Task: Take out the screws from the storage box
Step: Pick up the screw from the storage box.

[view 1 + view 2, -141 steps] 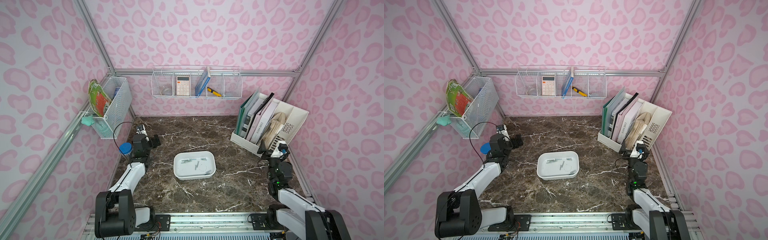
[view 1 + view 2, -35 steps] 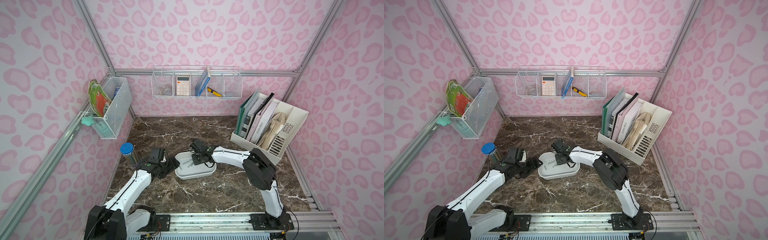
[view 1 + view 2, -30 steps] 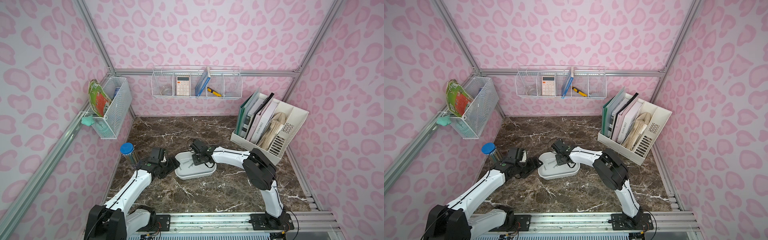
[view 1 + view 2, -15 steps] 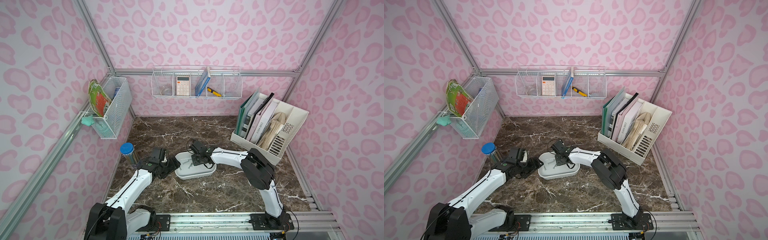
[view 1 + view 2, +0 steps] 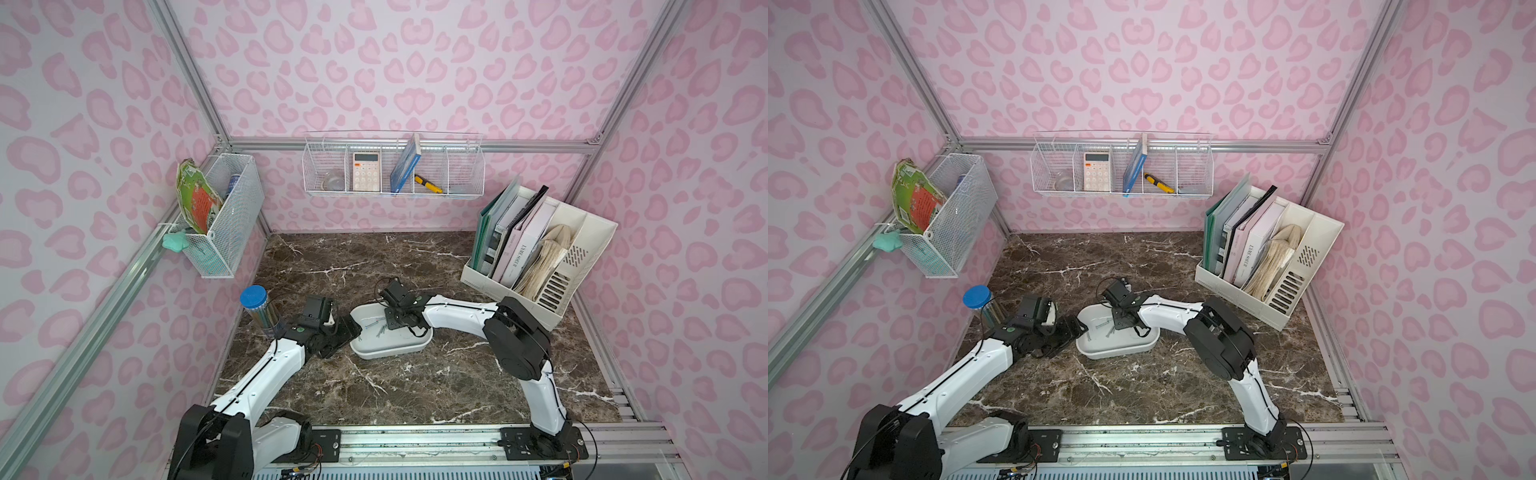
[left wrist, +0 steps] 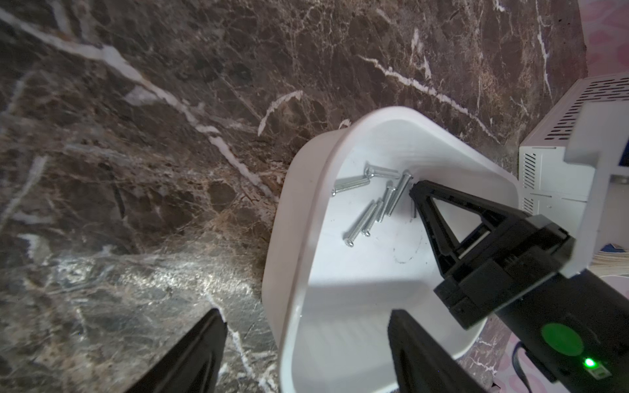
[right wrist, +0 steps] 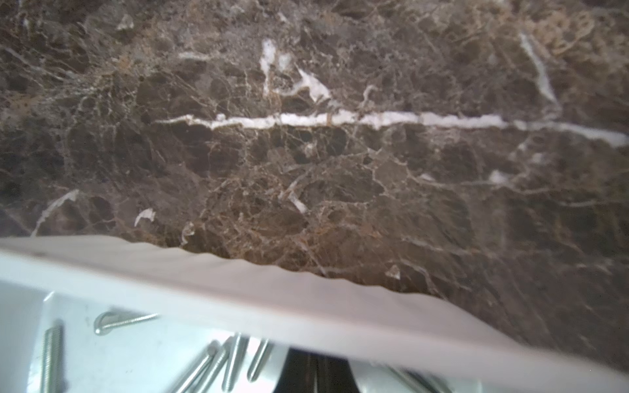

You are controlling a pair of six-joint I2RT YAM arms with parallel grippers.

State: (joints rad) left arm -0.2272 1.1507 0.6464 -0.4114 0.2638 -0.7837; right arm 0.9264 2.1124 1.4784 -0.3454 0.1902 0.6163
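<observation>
The storage box [image 5: 390,353] [image 5: 1117,353] is a shallow white tray on the marble table, seen in both top views. Several silver screws [image 5: 380,328] [image 6: 374,204] [image 7: 231,364] lie loose on its floor. My left gripper [image 5: 347,332] [image 6: 306,314] is open at the box's left end. One finger is outside the wall and the other is inside. My right gripper [image 5: 387,326] [image 6: 413,187] [image 7: 315,371] is shut. Its tips point down onto the box floor right beside the screws. No screw shows between its tips.
A clear tube with a blue cap [image 5: 255,307] stands by the left wall behind my left arm. A white file organiser [image 5: 540,266] with books sits at the back right. Wire baskets [image 5: 392,166] [image 5: 220,212] hang on the back and left walls.
Several seconds ago both arms were parked at the table's sides; now both are at the box. Over the last second the arms have barely moved and the right jaws have closed.
</observation>
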